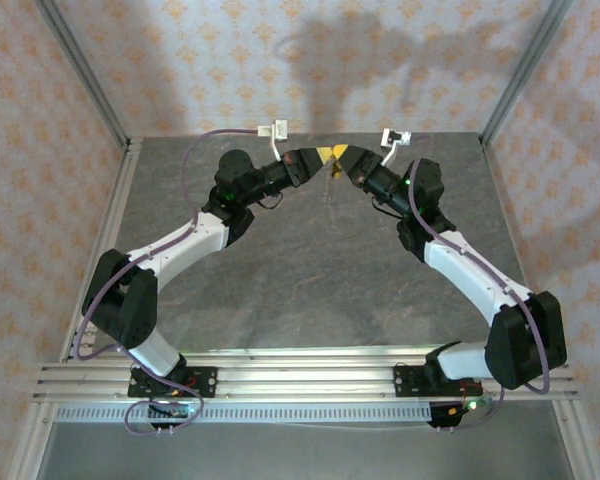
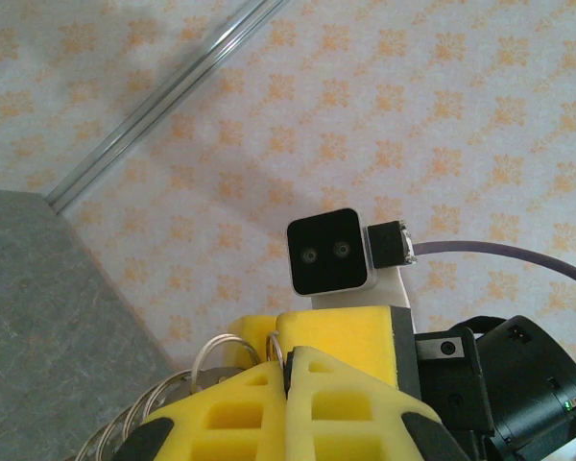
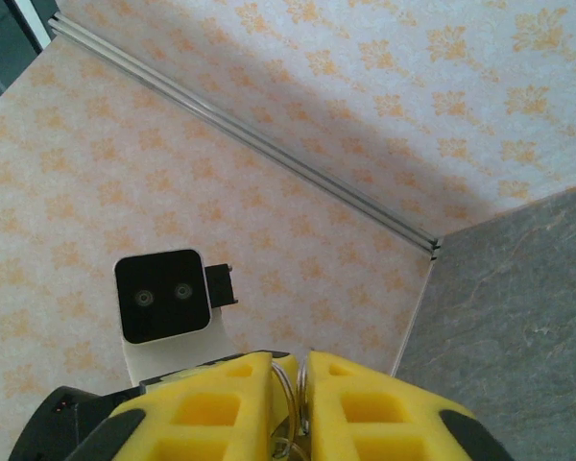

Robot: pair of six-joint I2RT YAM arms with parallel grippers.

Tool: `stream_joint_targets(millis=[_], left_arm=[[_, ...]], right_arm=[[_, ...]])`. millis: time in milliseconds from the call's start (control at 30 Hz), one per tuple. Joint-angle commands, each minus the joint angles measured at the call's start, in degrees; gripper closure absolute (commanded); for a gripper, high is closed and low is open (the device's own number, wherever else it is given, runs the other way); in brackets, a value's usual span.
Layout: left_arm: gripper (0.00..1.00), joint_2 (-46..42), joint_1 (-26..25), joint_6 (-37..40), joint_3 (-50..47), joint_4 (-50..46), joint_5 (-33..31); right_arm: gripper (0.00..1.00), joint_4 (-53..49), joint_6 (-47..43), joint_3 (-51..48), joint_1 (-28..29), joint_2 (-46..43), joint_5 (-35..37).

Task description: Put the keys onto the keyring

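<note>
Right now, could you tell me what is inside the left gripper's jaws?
A thin wire loop of the keyring is pinched there; anything deeper between the jaws is hidden.

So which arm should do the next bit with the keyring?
Probably the right. The left gripper is clamped shut on the keyring, holding it steady. The right gripper faces it with ring wire in the slim gap of its jaws, so it can grip and work.

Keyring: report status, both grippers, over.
Left gripper shut on thin silvery wire keyring. Right gripper closing on same ring, both raised tip to tip. No obstruction seen.
</note>
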Motion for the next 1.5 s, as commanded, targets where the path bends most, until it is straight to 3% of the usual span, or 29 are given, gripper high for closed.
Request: stream_joint_targets(millis=[0,267,700,833,967,1467], left_arm=[[1.0,-1.32,-0.44,0.23,1.1,3.84,1.02],[1.0,-1.11,-0.53,0.36,1.39,3.57,1.11],[1.0,-1.9,-0.49,1.3,1.71,1.09,0.25],[0.85,-2.0,-0.4,1.31,1.95,0.5,0.23],[0.77,-2.02,-0.19,1.21,2.14,0.15,0.48],[0.76,-0.12,0.83,0.41,4.61,-0.71,5.02]], right_arm=[[0.88,2.74,0.51,2.05,0.33,0.46,-0.72],[1.0,2.78,0.53,2.04,0.37,0.35,-1.45],[1.0,2.77,-0.08,0.93,-0.11,0.0,-1.86],[1.0,2.87,-0.1,0.41,-0.89,-0.33,-2.62],[1.0,2.61,-0.19,0.33,-1.9,-0.35,-4.23],[1.0,-1.4,-2.68,2.6,-3.03,1.12,-10.5]])
